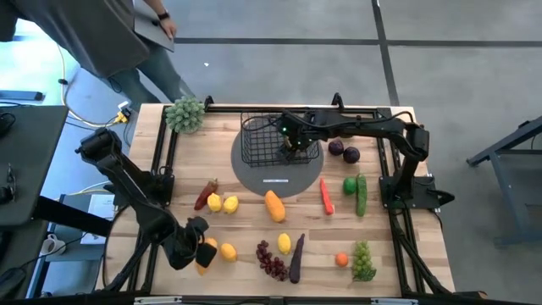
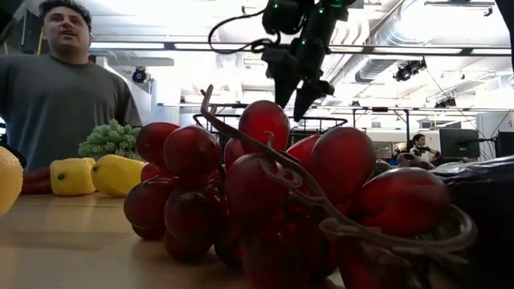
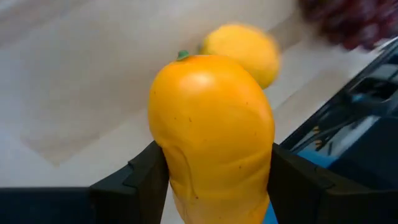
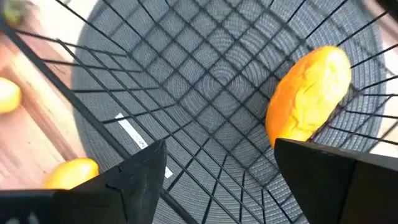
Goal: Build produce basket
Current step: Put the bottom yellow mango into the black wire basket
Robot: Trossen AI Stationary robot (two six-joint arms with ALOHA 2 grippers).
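Note:
The black wire-mesh basket (image 1: 264, 141) stands on a round grey disc (image 1: 278, 176) at the far middle of the table. My right gripper (image 1: 292, 142) (image 4: 221, 152) hangs open over the basket, fingers pointing down, also seen in the low view (image 2: 293, 90). One orange mango (image 4: 308, 93) lies on the basket floor. My left gripper (image 1: 196, 246) (image 3: 211, 162) is at the near left, shut on another orange mango (image 3: 211, 130). A yellow fruit lies just right of it. Other produce is spread over the table's near half. My left gripper pinches the orange mango between its two fingers (image 3: 146, 171), one on each side of the fruit's lower body (image 3: 186, 180). The stem end (image 3: 182, 55) points away from the wrist. Whether the mango is clear of the table I cannot tell.
On the wood lie a red pepper (image 1: 203, 195), two lemons (image 1: 222, 202), a mango (image 1: 273, 206), carrot (image 1: 327, 197), cucumber (image 1: 362, 195), eggplant (image 1: 295, 258), red grapes (image 1: 271, 260) (image 2: 281, 193) and green grapes (image 1: 362, 260). A leafy bunch (image 1: 185, 113) sits far left. A person (image 2: 60, 88) stands beyond the far edge.

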